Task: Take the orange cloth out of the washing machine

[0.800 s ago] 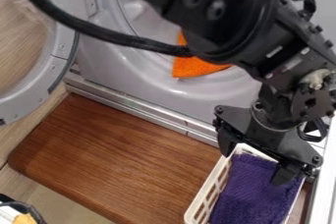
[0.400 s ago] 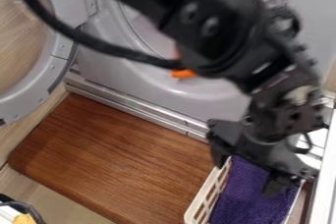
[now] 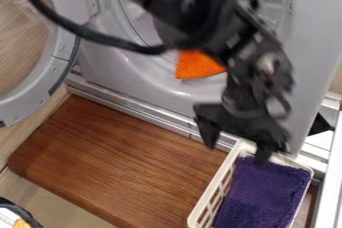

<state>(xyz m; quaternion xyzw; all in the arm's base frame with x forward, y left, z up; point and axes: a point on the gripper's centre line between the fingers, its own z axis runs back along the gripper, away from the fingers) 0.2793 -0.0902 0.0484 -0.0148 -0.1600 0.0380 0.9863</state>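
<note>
The gripper point(image 3: 236, 151) hangs over the upper left end of the white basket, its two fingers spread apart with nothing between them. Up and to the left of it, the orange cloth point(image 3: 195, 66) lies at the lower lip of the washing machine's point(image 3: 150, 92) round opening, its upper part hidden behind the arm. Cloth and gripper are apart.
A white basket point(image 3: 217, 188) holding a purple cloth point(image 3: 264, 194) stands at the lower right. The machine's round door point(image 3: 59, 67) is swung out at the left. A brown wooden board point(image 3: 120, 157) lies in front of the machine.
The arm and gripper have moved left and up from over the purple cloth. More of the orange cloth shows than a moment ago.
</note>
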